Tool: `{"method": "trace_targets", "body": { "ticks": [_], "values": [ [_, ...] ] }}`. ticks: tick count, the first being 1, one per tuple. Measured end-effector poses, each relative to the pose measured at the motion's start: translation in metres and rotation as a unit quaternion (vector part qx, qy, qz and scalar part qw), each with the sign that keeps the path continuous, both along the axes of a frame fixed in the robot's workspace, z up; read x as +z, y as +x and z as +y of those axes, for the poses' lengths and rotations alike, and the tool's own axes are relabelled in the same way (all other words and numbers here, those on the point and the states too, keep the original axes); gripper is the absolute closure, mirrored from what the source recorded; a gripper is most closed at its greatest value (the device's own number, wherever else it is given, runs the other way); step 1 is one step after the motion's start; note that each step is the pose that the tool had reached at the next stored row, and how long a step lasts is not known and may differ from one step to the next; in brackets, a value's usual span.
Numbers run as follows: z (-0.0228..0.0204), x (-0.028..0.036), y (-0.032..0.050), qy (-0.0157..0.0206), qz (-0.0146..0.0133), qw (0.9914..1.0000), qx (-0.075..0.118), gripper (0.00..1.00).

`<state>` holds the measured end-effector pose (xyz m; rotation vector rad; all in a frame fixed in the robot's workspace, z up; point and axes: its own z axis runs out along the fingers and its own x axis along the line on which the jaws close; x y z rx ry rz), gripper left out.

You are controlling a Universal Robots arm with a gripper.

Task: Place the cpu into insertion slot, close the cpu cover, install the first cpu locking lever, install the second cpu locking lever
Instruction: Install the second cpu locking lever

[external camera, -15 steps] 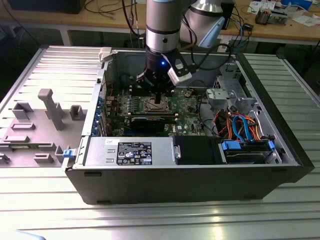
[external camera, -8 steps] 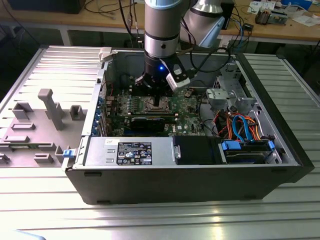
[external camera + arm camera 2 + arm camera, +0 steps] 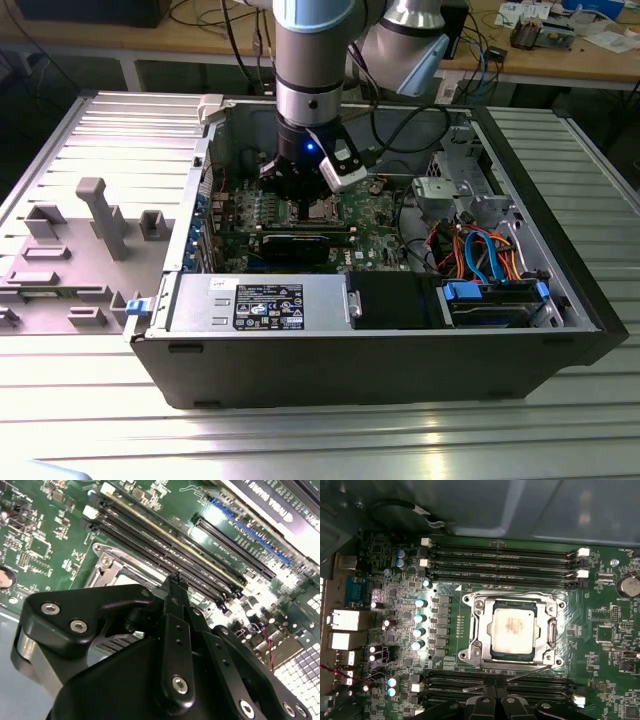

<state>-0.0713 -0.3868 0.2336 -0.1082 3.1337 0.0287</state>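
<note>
Directly below the end effector (image 3: 492, 705), whose fingers look together on nothing, the cpu (image 3: 513, 627) already sits in the insertion slot (image 3: 470, 600) with the cpu cover (image 3: 552, 630) closed, while one locking lever (image 3: 507, 677) appears unlatched.

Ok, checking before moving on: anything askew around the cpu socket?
Yes. The cpu sits flat under the cpu cover, but one thin locking lever slants out over the memory slots instead of lying along the cover's edge.
</note>
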Motion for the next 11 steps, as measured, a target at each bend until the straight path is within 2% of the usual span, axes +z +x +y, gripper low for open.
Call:
{"method": "trace_targets", "body": {
  "ticks": [2,5,8,11],
  "values": [
    [-0.0025,-0.0027,-0.0024,0.0005,0.0000,1.00000,0.000,0.89],
    [-0.0040,-0.0047,-0.0056,0.0019,0.0000,1.00000,0.000,0.89],
    [-0.0041,-0.0059,-0.0086,0.0038,-0.0001,0.99999,0.000,0.89],
    [-0.0042,-0.0060,-0.0088,0.0039,0.0000,0.99999,0.000,0.89]
  ]
}}
